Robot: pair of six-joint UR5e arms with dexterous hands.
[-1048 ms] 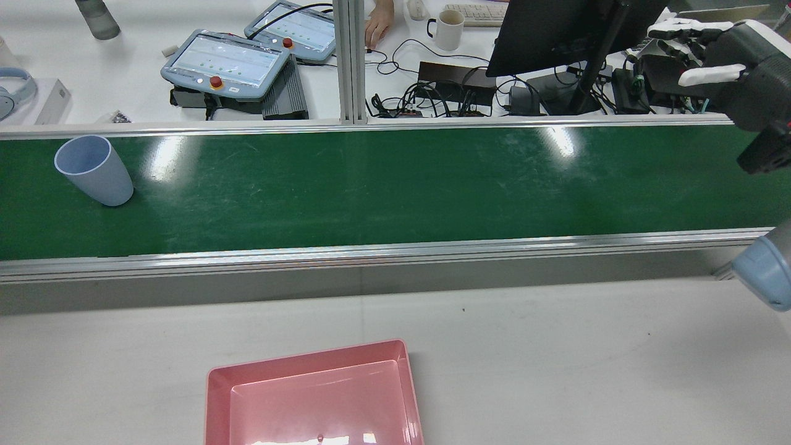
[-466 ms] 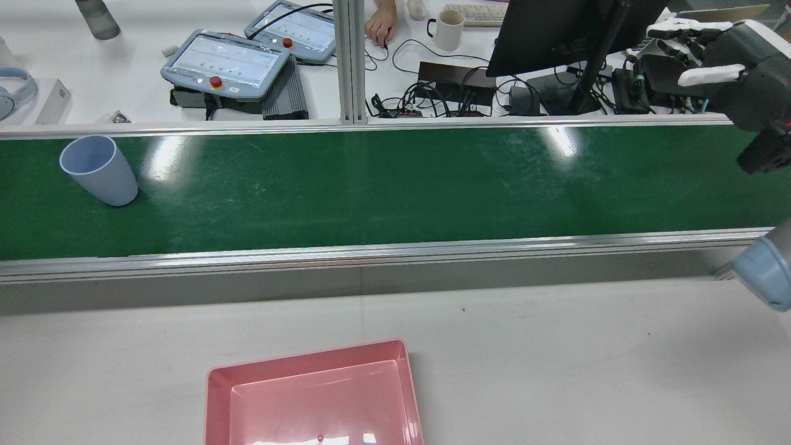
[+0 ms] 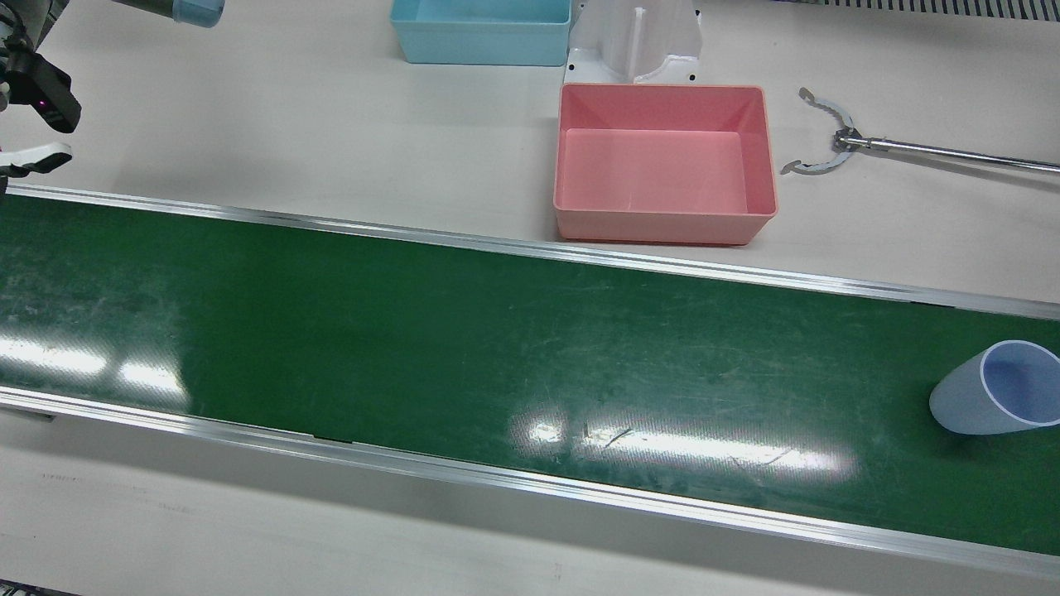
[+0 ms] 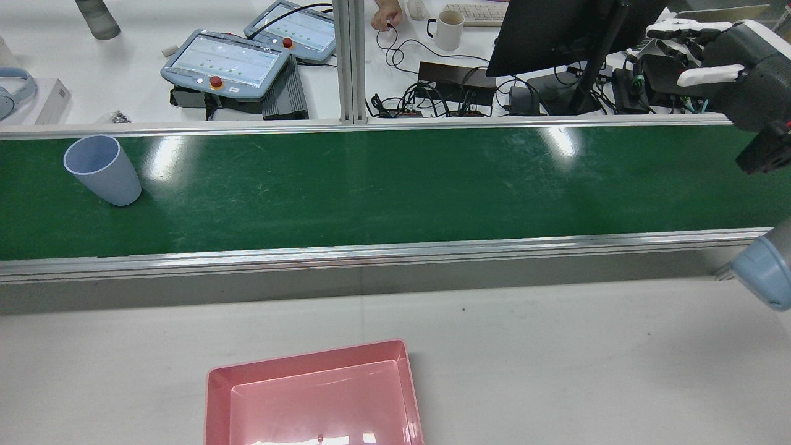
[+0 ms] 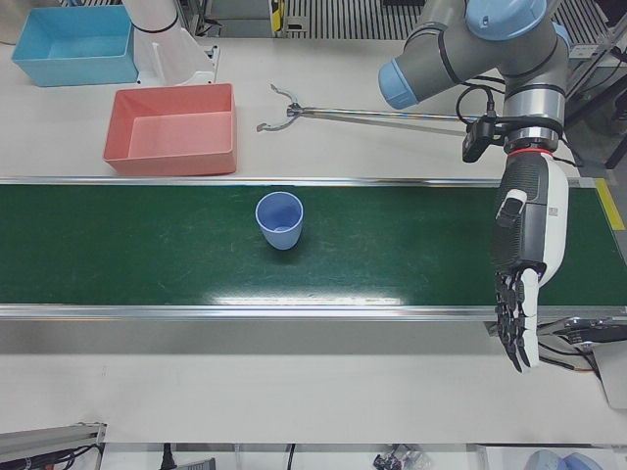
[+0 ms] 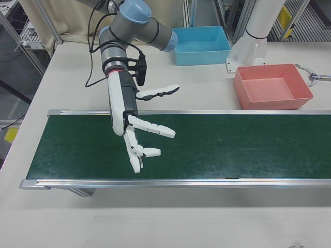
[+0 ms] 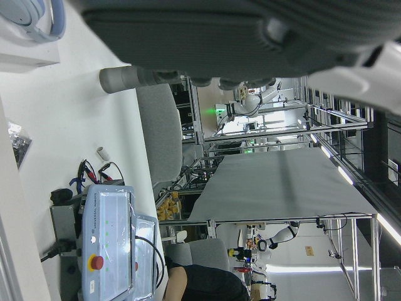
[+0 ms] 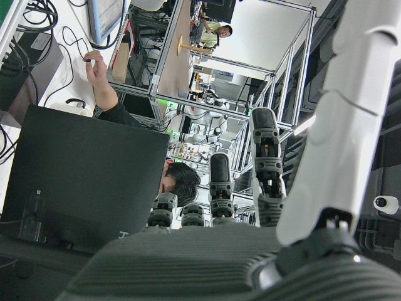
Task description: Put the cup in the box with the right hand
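A light blue cup (image 4: pixel 102 170) stands upright on the green belt (image 4: pixel 395 185), far to the left in the rear view. It also shows as the cup (image 3: pixel 998 387) at the front view's right edge and the cup (image 5: pixel 280 219) in the left-front view. My right hand (image 6: pixel 137 134) hovers over the opposite end of the belt, open, fingers spread, holding nothing; the rear view has this right hand (image 4: pixel 710 55) at top right. My left hand (image 5: pixel 524 284) hangs open above its own belt end, beyond the cup. The pink box (image 3: pixel 662 228) sits empty on the table beside the belt.
A blue box (image 3: pixel 480 50) stands behind the pink one, by a white pedestal. A metal grabber tool (image 3: pixel 828 149) lies on the table next to the pink box. Beyond the belt are teach pendants (image 4: pixel 225 62), a monitor (image 4: pixel 556 31), cables and a person's hand (image 4: pixel 386 15).
The cup has drifted slightly to the right along the belt in the rear view. The person's hand at the back has moved. My right hand stays where it was.
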